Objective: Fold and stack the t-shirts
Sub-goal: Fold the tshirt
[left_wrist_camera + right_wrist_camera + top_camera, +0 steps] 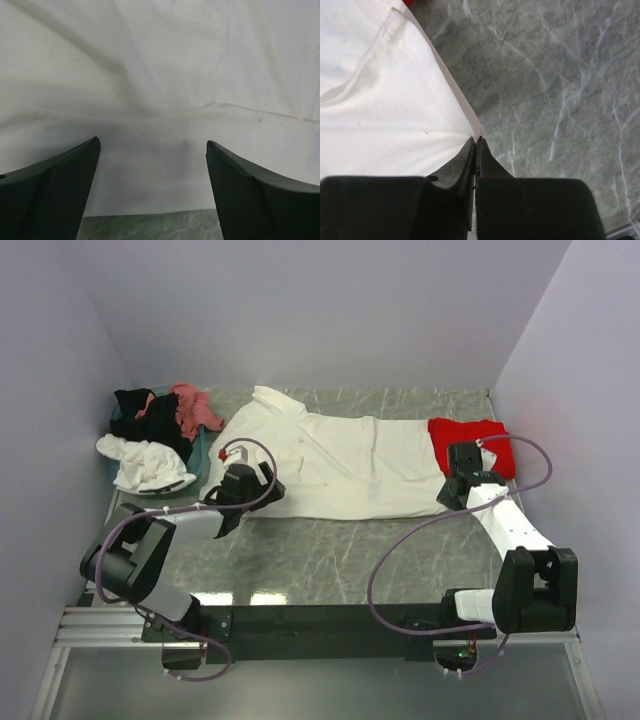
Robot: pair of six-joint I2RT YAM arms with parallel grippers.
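Cream shirt (340, 465) lies spread flat across the middle of the marble table (330, 555). Right gripper (476, 140) is clamped shut, pinching the shirt's near right edge. Left gripper (152, 144) is spread wide over its near left edge, grasping nothing. Red shirt (470, 435) is at far right, partly under the cream one. A black, pink and white heap (150, 435) sits far left.

Free table (340, 550) strip before cream shirt (340, 465)

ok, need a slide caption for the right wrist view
Right end effector shut on the edge of the cream t-shirt, cloth puckering toward its tips, grey marble table alongside.
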